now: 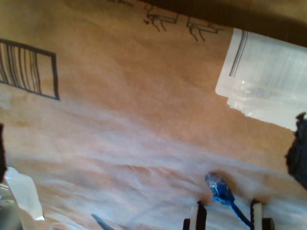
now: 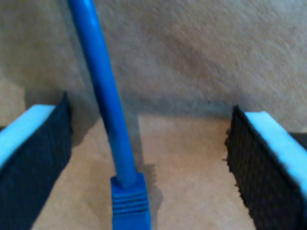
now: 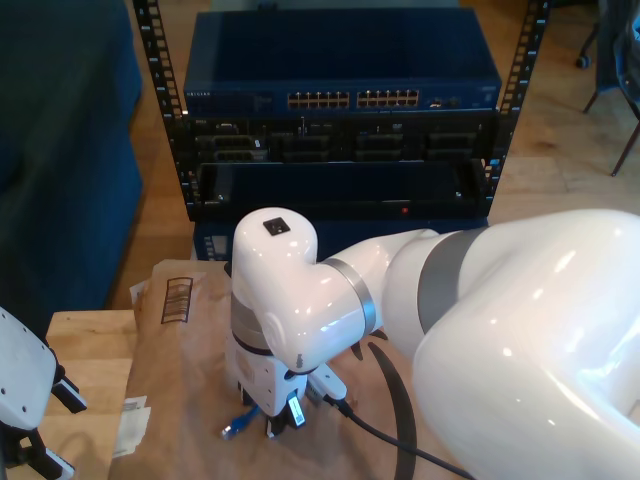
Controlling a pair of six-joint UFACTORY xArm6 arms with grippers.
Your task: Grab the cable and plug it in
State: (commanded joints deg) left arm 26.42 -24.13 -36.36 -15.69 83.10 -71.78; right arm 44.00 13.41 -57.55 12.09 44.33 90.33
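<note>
My second gripper [image 2: 148,158] is spread wide, its two black ribbed pads [image 2: 36,167] standing well apart on either side of the cable [image 2: 108,115], neither pad touching it. The cable is thin and bright blue, with a ridged blue boot where it meets its plug; it lies on brown paper [image 2: 192,57] and runs straight away from the gripper between the pads.

My first gripper [image 1: 229,218] has its fingertips a small way apart with a stretch of blue cable passing between them; I cannot tell whether they pinch it. Just beyond those tips the cable ends in a small clear plug [image 1: 217,184] resting on the brown paper.

In the exterior view a large white arm [image 3: 300,300] reaches down over the paper [image 3: 180,390], and a blue plug end [image 3: 232,428] pokes out beside its base. Behind stands a dark blue network switch [image 3: 340,70] in a rack, with a row of ports [image 3: 355,99] across its front. A torn white label [image 1: 268,81] lies on the paper well apart from the plug.
</note>
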